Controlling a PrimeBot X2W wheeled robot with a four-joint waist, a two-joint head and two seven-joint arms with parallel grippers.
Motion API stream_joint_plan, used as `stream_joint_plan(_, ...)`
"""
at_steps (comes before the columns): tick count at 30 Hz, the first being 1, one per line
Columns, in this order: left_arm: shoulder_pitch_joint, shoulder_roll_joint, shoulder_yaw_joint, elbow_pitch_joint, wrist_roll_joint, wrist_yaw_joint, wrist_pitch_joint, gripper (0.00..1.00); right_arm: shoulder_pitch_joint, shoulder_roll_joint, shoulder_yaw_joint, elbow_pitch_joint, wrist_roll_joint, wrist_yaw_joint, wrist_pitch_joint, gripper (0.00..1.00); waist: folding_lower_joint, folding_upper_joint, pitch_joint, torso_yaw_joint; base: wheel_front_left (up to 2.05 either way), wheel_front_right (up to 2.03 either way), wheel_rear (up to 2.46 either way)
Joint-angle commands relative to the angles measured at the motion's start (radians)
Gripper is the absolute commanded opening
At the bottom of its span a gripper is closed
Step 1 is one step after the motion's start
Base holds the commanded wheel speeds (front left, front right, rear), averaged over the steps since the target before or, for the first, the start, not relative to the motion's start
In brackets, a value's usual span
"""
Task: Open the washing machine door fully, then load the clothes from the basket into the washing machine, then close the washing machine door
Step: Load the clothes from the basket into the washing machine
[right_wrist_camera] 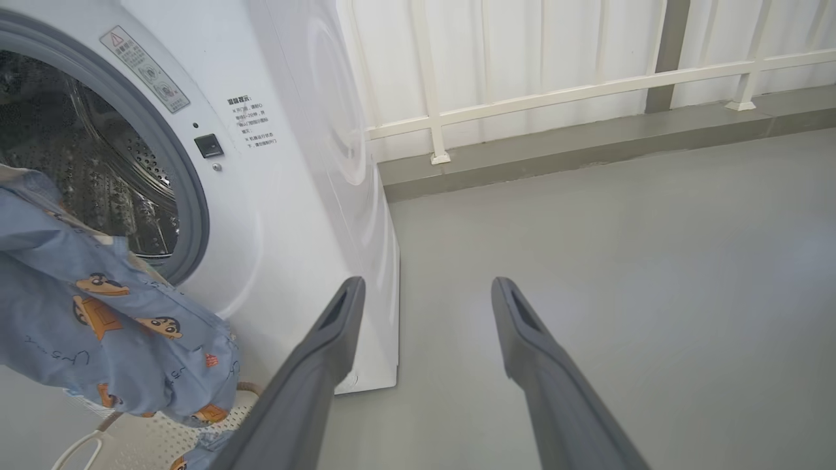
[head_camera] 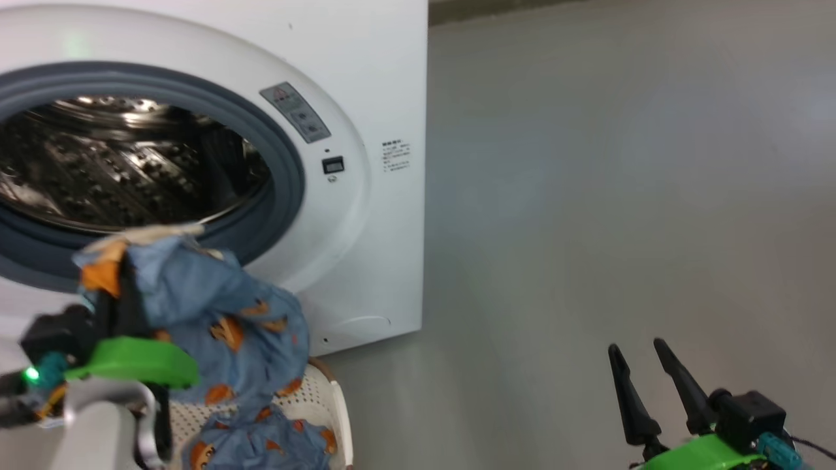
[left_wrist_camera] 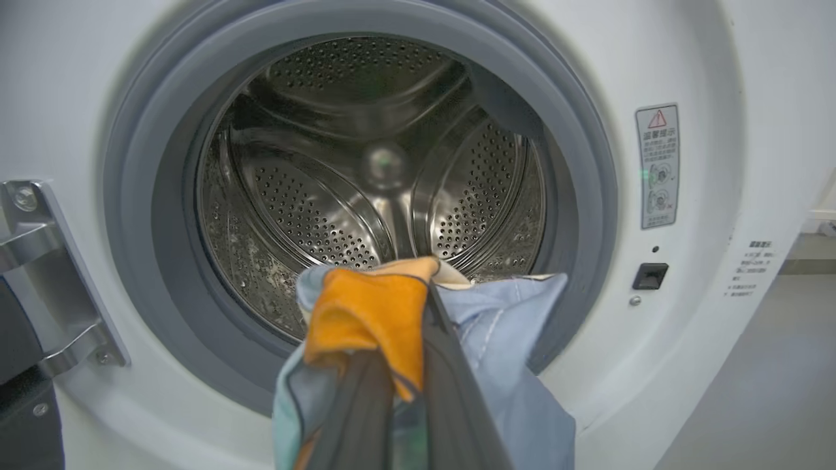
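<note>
While the right tool point(head_camera: 635, 346) gapes, the left tool point(left_wrist_camera: 418, 307) pinches clothes point(head_camera: 222, 307).

A smooth grey floor point(right_wrist_camera: 653, 261) spreads ahead of the right gripper point(right_wrist_camera: 428, 287) and to both sides of it, matte, with a faint pale sheen from soft, even light. Beyond the gripper's fingertips the floor ends at a low grey kerb point(right_wrist_camera: 588, 140) that runs across the right wrist view. A white railing point(right_wrist_camera: 555, 88) of thin upright bars and one horizontal rail stands on the kerb. Behind the bars lies a pale white surface, too bright to make out. A grey-brown post point(right_wrist_camera: 666, 52) rises beyond the gripper, to its right. In the head view, a darker strip point(head_camera: 496, 10) borders the floor far above the gripper.
</note>
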Motion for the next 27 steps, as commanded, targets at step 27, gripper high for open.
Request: stream_joint_plan(27,-0.650,0.269,0.118,0.411,0.082,-0.013,-0.021,0.00,-0.221,0.005,0.168,-0.053,0.095,0.002,-0.012,1.00,0.0000,0.0000,0.430,-0.224,0.00,0.00,0.00)
